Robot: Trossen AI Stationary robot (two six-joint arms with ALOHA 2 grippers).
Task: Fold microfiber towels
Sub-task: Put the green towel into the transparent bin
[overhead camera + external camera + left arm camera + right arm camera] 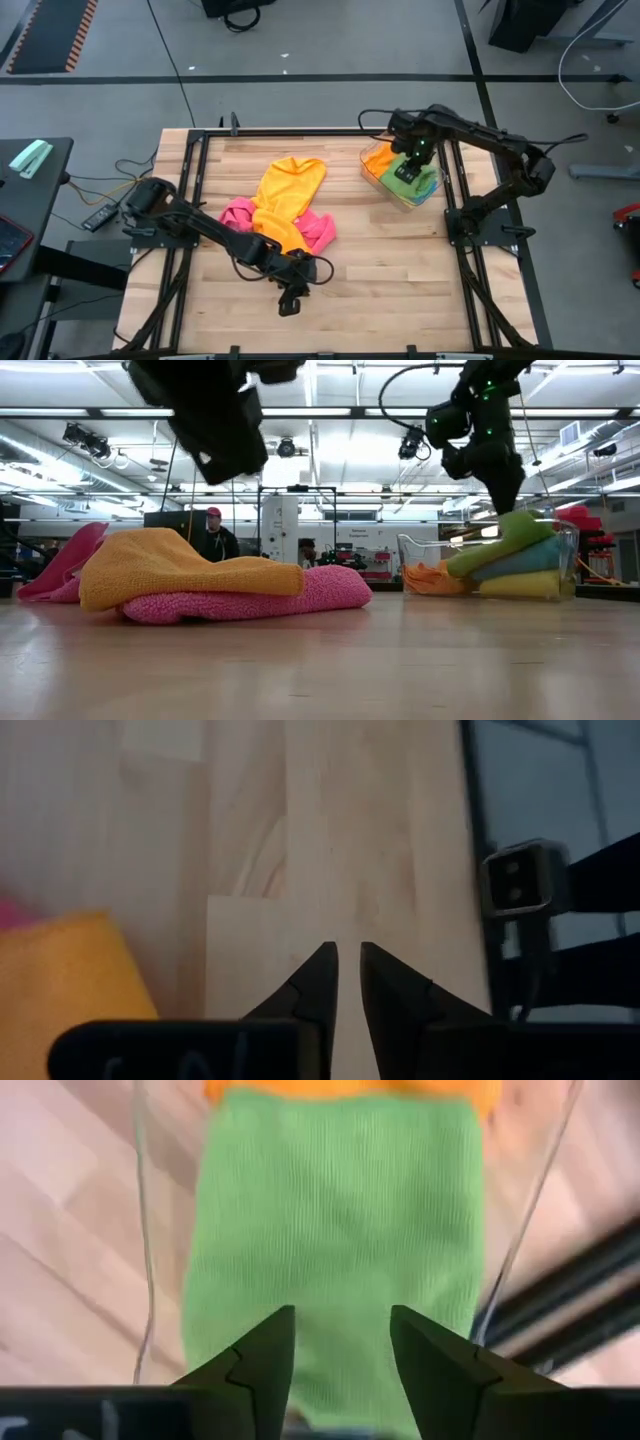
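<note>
On the pale wooden table (400,260), a yellow-orange towel (288,195) lies over a pink towel (318,228) mid-table. The left gripper (293,296) hovers near the front edge, fingers narrowly parted, empty. The right gripper (340,1350) hangs open over a green towel (335,1250) in the clear tray (412,555). A person (215,535) stands in the room behind.

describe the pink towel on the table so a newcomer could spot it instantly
On the wooden table, look left of the clear tray to the loose heap at the middle. The pink towel lies crumpled at the bottom, under the yellow-orange towel draped across it; it is the only pink one.
</note>
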